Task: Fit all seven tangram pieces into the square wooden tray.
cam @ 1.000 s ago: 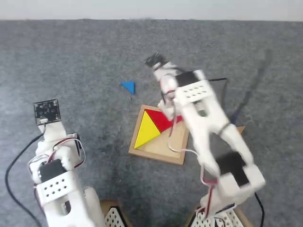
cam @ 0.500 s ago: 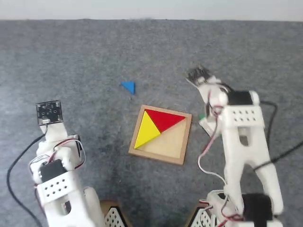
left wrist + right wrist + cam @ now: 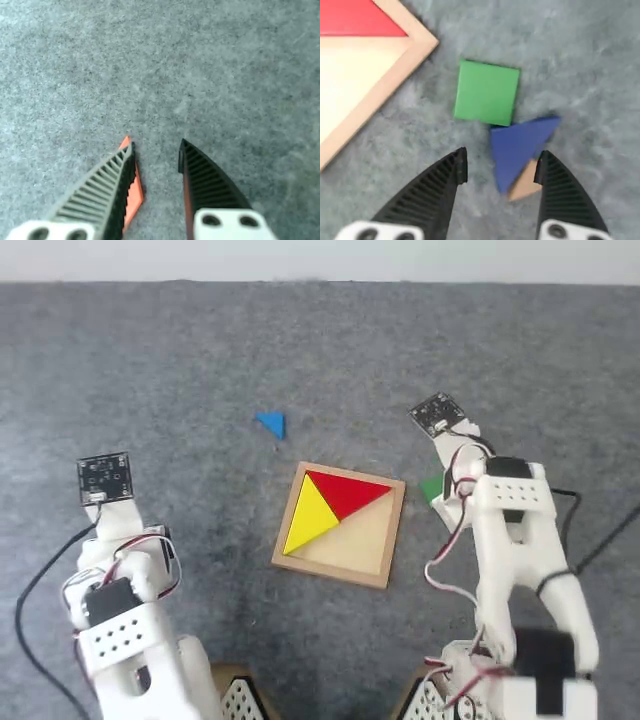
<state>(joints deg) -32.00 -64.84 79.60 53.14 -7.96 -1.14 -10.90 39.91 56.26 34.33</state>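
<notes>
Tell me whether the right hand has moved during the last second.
Yes. In the high view the right hand swung from over the wooden tray to just past the tray's right edge, and is now above the green square.

The setting is a robotics test bench, of the kind found in a lab or hobby workshop. A grey felt-like mat (image 3: pixel 180 350) covers the whole work surface around the square wooden tray (image 3: pixel 355 540). Beyond the tray, a plain pale wall (image 3: pixel 320 260) borders the mat. The left arm (image 3: pixel 115 610) and the right arm (image 3: pixel 515 540) flank the tray. Both have white printed shells, exposed wiring and bare circuit boards. Perforated base plates (image 3: pixel 238 702) sit on the tray's near side.
</notes>
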